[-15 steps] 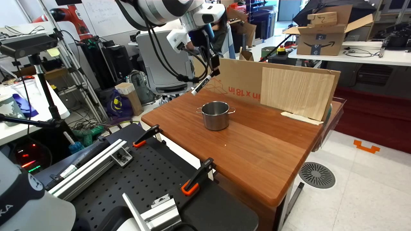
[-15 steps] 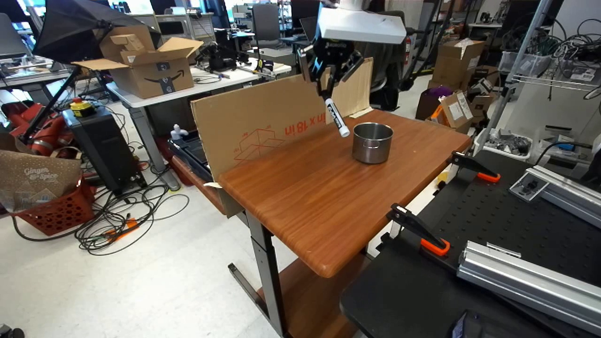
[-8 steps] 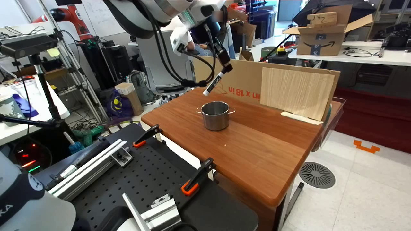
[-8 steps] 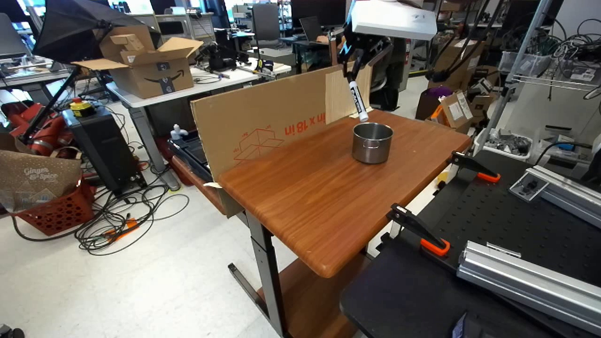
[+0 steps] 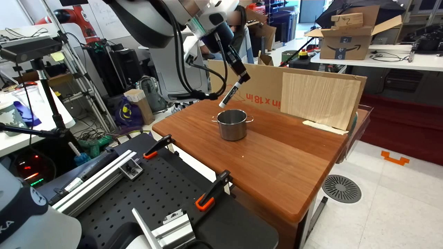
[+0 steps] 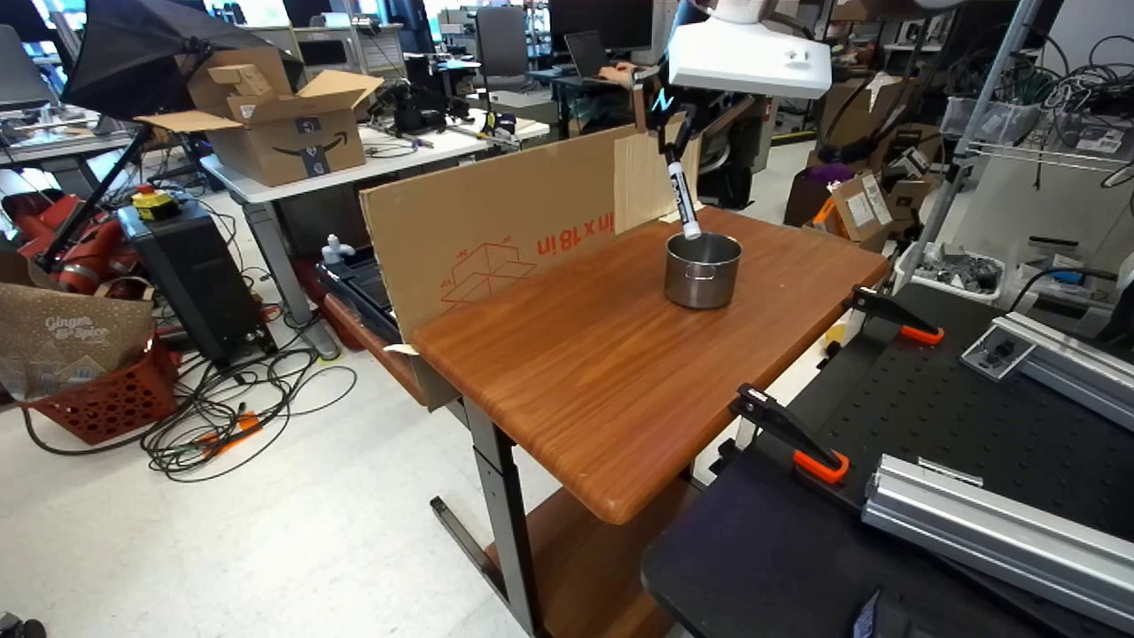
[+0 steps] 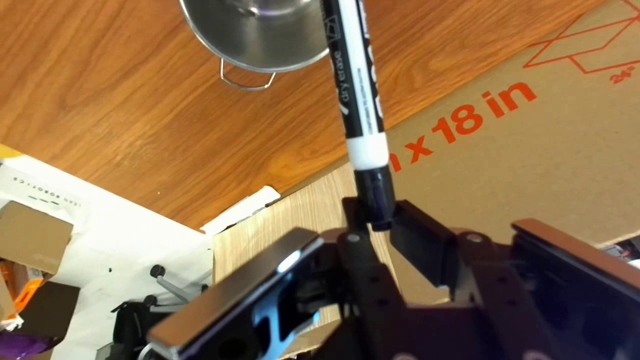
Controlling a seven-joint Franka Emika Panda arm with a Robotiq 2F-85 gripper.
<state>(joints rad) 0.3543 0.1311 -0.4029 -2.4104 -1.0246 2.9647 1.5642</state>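
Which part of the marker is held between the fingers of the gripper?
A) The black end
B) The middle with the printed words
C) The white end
A: in the wrist view, the gripper is shut on the black end of the marker, while the printed middle lies outside the fingers.

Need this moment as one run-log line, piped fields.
gripper: closed on marker, at its dark end | marker: slanted, white end down, near metal pot, not touching | pot: upright on table
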